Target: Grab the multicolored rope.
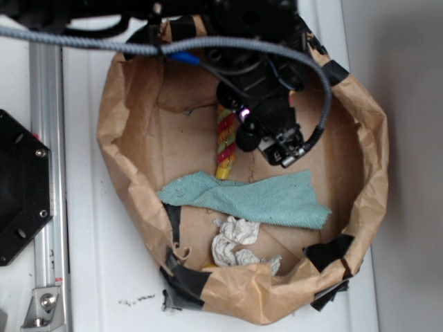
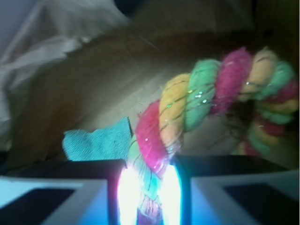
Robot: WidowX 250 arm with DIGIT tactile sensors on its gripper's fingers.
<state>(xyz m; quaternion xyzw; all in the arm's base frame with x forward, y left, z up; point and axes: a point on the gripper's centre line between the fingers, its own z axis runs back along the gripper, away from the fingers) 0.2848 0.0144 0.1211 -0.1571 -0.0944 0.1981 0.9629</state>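
Observation:
The multicolored rope (image 1: 225, 143), twisted from red, yellow and light-green strands, lies inside the brown paper bag (image 1: 121, 104), running from under the arm down to the teal cloth (image 1: 256, 197). In the wrist view the rope (image 2: 197, 101) arches up and right from between the two black fingers. My gripper (image 1: 235, 114) (image 2: 149, 197) is shut on the rope, squeezing one end of it between its lit pads. The rope's upper part is hidden under the arm in the exterior view.
A crumpled white paper wad (image 1: 235, 241) lies below the teal cloth near the bag's front wall. The bag's crumpled rim rings the arm, with black tape (image 1: 329, 252) on it. A metal rail (image 1: 48, 173) and black plate (image 1: 21, 187) stand at the left.

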